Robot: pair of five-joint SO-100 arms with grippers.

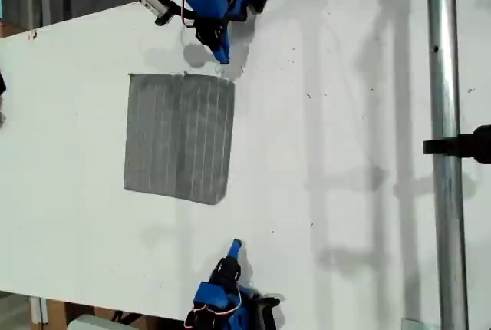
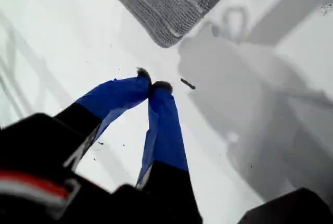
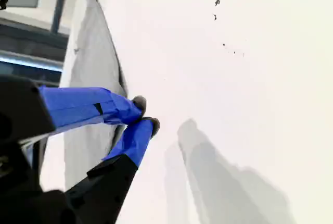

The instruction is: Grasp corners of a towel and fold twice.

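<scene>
1. My first gripper (image 1: pixel 224 57) (image 2: pixel 154 81) was seen reaching in from the surface's (image 1: pixel 345 153) edge along the exterior view's top, its blue fingers angled down towards the surface.
2. Its jaws were pressed together at their dark tips, with nothing held between them.
3. My second gripper (image 1: pixel 235 245) (image 3: pixel 145 113) was seen at the opposite edge, along the exterior view's bottom, pointed inward over the surface.
4. Its jaws were likewise brought together at the tips and were found empty.
5. The two arms were set facing each other, well apart.
</scene>
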